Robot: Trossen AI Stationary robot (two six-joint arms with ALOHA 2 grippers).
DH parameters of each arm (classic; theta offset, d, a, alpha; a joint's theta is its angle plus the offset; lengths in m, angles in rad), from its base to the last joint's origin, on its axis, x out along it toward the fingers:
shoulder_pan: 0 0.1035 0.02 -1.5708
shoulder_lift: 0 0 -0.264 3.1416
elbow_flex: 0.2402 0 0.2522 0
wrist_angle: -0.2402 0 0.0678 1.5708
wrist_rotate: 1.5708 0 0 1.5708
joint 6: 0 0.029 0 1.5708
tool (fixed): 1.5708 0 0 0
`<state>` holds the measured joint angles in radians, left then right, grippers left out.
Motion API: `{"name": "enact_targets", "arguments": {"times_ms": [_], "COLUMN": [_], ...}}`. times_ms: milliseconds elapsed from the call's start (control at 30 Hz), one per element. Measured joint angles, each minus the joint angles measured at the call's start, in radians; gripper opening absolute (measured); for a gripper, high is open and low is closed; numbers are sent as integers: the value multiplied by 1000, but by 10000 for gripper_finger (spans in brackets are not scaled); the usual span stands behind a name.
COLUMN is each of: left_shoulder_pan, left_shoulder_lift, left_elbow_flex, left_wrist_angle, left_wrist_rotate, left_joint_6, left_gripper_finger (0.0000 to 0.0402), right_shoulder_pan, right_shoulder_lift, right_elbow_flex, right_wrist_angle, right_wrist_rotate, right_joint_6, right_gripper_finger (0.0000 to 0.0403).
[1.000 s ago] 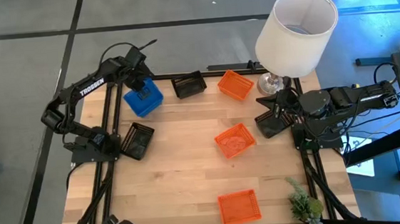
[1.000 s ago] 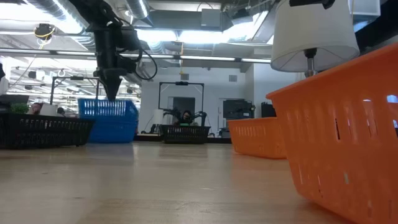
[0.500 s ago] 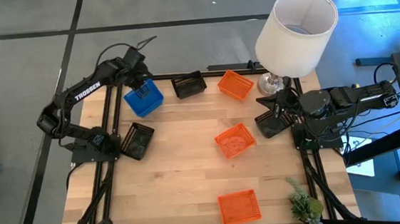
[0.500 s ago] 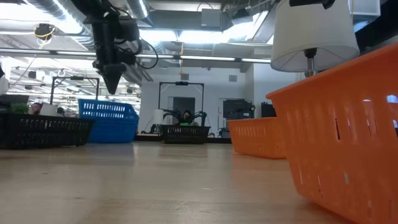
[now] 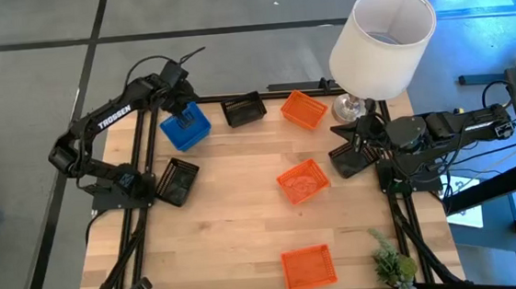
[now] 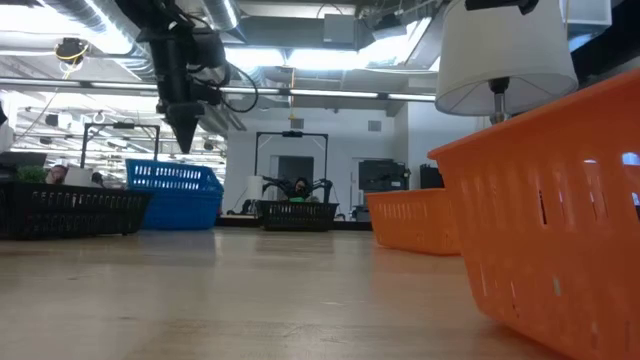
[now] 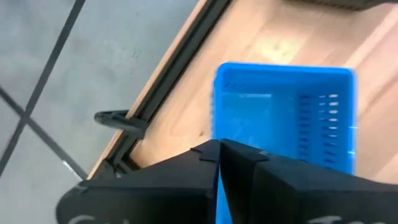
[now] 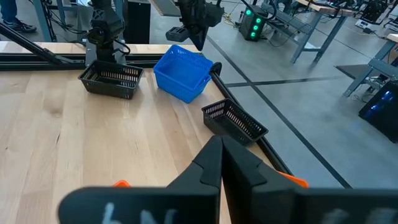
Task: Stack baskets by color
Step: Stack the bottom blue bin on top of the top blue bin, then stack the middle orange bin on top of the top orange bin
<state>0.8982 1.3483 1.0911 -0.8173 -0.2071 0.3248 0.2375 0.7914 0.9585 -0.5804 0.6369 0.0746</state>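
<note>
left gripper point(image 6: 185, 140) has risen, shut, over wooden table point(image 5: 237, 229).

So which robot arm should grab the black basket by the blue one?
Probably the left: its left gripper hangs shut above the blue basket, beside that black basket. The right gripper is across the table.

Blue stack point(image 5: 185, 128): basket count can't be told. Black basket point(image 5: 350, 159) by right arm partly hidden under it. Near orange basket point(image 6: 550, 220) cut off by low view's edge. Lampshade point(image 6: 507, 55) top cropped there too.
</note>
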Motion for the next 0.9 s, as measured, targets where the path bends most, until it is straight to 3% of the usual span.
{"name": "enact_targets", "arguments": {"times_ms": [467, 633, 767, 900], "left_shoulder_pan": [63, 46, 1, -84], "left_shoulder_lift": [0, -26, -94, -160], "left_elbow_flex": [-146, -93, 12, 59], "left_wrist_angle": [107, 40, -104, -278], "left_wrist_rotate": [34, 37, 157, 292], "left_joint_6": [21, -9, -34, -184], "left_gripper_finger": [0, 0, 0, 0], "right_shoulder_pan": [0, 0, 0, 0], "right_shoulder_lift": [0, 0, 0, 1], "right_elbow_flex": [0, 0, 0, 0], "right_wrist_angle": [0, 15, 51, 78], "right_wrist_rotate": [0, -1, -8, -51], "right_joint_6": [0, -2, 8, 27], "right_gripper_finger": [7, 7, 7, 7]}}
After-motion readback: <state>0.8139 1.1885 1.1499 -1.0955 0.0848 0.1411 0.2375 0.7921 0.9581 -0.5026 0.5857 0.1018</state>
